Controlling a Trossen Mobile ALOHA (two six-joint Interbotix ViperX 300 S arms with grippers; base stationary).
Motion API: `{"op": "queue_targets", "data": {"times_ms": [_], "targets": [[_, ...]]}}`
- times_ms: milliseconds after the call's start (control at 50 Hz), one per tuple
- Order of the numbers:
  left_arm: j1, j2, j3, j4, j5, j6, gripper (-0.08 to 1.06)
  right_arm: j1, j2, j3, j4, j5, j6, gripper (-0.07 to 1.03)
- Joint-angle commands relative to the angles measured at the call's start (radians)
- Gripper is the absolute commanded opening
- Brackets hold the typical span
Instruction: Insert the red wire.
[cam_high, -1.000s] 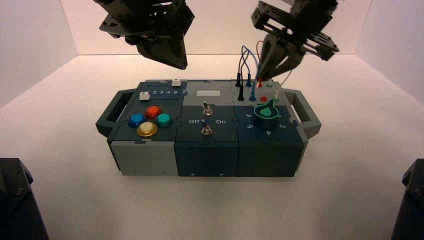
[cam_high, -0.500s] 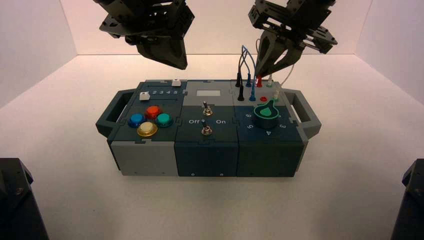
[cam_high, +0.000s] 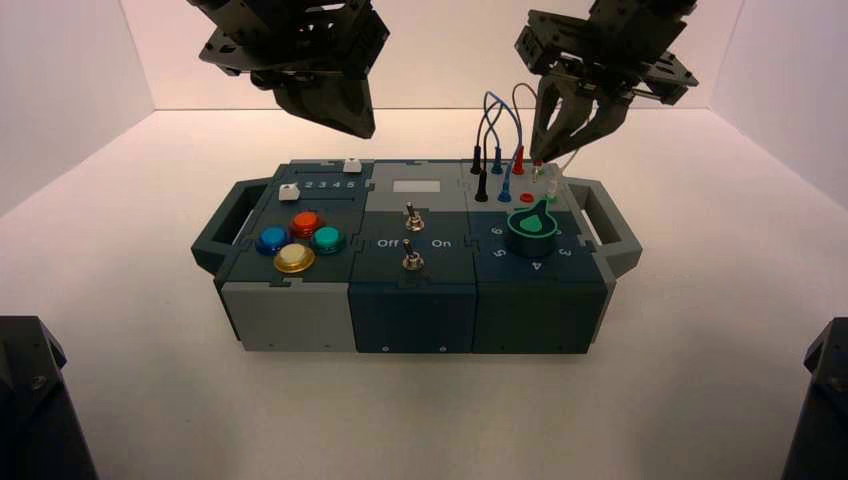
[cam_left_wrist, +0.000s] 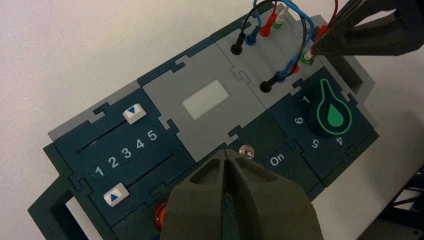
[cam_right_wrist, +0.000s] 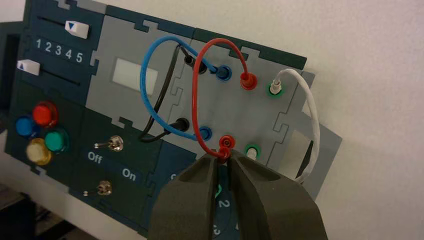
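The red wire (cam_right_wrist: 194, 95) arches over the grey socket panel at the box's back right. Its far plug (cam_right_wrist: 248, 80) sits in the far-row red socket. My right gripper (cam_right_wrist: 223, 156) is shut on the wire's other plug, holding it just beside the near-row red socket (cam_right_wrist: 226, 140). In the high view the right gripper (cam_high: 553, 158) hangs over the panel's right part, with the red wire (cam_high: 518, 158) looping up to it. The left gripper (cam_left_wrist: 227, 154) is shut on nothing and hovers high over the middle of the box (cam_high: 300, 310).
A blue wire (cam_right_wrist: 142, 85), a black wire (cam_right_wrist: 167, 80) and a white wire (cam_right_wrist: 316, 125) are plugged into the same panel. The green knob (cam_high: 532, 224) lies in front of the sockets. Two toggle switches (cam_high: 410, 215) stand in the middle, four round buttons (cam_high: 298, 242) on the left.
The right gripper has shifted a little right and away from the blue and black plugs, carrying the red plug. The left arm has not moved.
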Motion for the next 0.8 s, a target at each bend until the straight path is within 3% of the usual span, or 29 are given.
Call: {"op": "queue_targets", "data": {"times_ms": [20,180,800], "targets": [[-0.003,-0.006,-0.018,0.003,-0.009,0.002,-0.03,0.034,-0.017,-0.003,-0.012,-0.043,0.006,-0.02],[-0.003,-0.008,-0.021,0.002,-0.009,0.002,-0.03,0.058,-0.014,0.012,-0.026,-0.083,0.008,-0.02],[-0.003,-0.014,-0.023,0.002,-0.009,0.002,-0.03,0.058,-0.011,0.031,-0.074,-0.107,0.018,-0.02]]}}
